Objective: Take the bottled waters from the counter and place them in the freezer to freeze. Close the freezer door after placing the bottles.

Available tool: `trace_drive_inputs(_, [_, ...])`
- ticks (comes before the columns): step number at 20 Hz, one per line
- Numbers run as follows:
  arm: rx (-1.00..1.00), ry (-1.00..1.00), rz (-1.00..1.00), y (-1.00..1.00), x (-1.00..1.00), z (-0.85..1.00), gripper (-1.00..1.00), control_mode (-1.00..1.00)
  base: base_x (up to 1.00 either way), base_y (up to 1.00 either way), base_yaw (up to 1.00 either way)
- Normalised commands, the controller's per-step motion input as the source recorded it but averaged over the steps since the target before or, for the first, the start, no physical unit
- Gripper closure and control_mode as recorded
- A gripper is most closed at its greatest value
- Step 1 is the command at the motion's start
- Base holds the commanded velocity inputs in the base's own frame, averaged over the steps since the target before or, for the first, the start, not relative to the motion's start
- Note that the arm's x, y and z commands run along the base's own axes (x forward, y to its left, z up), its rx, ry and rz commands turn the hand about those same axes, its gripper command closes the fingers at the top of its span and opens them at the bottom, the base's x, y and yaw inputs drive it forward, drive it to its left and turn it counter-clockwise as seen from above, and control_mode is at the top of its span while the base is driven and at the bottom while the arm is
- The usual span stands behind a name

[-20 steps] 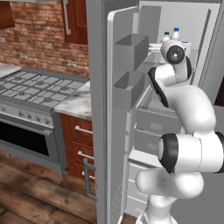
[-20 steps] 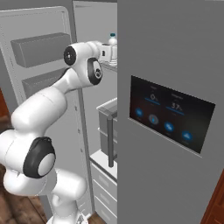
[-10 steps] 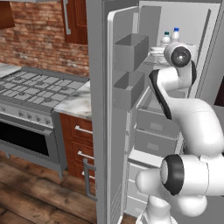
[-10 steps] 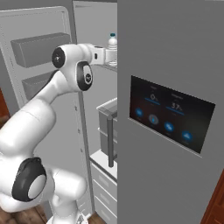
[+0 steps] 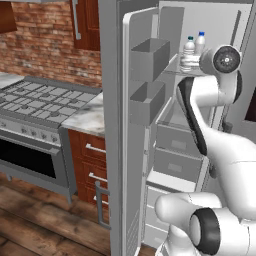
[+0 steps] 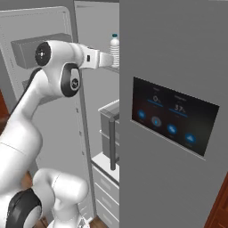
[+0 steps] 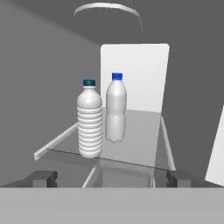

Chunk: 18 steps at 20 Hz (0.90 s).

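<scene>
Two bottled waters stand upright and side by side on a glass shelf [image 7: 135, 140] inside the freezer [image 5: 200, 145]: a ribbed one with a teal cap [image 7: 90, 120] and a smooth one with a blue cap [image 7: 116, 109]. From the left base they show as the ribbed bottle [image 5: 189, 52] and the smooth bottle [image 5: 200, 42]; one bottle [image 6: 115, 48] shows from the right base. My gripper [image 7: 109, 178] is open and empty, a short way in front of the shelf edge, touching neither bottle. The freezer door [image 5: 117, 165] stands wide open. The marble counter [image 5: 89, 116] lies left of it.
Boxy bins [image 5: 149, 59] hang on the open door's inner face, close to my arm's left. A second closed door with a lit display panel [image 6: 173, 116] stands to the right. Drawers [image 5: 177, 150] sit below the shelf. A gas stove [image 5: 35, 100] adjoins the counter.
My hand has drawn back from the shelf while the wrist and elbow swung sideways. Both bottles have stayed put on the shelf. The jaws remain wide apart.
</scene>
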Motion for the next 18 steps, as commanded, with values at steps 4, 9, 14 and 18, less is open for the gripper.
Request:
trace_drive_inputs(4, [0.02, 0.10, 0.00, 0.44, -0.89, 0.15, -1.00, -1.00, 0.00, 0.00, 0.00])
trace_drive_inputs(9, [0.00, 0.15, 0.00, 0.41, -0.84, 0.24, -1.00, -1.00, 0.00, 0.00, 0.00])
trace_drive_inputs(14, [0.17, 0.14, 0.00, 0.05, -0.78, 0.09, -1.00, -1.00, 0.00, 0.00, 0.00])
trace_drive_inputs(18, [0.34, 0.25, 0.04, 0.00, -0.57, -0.02, -1.00, -1.00, 0.00, 0.00, 0.00])
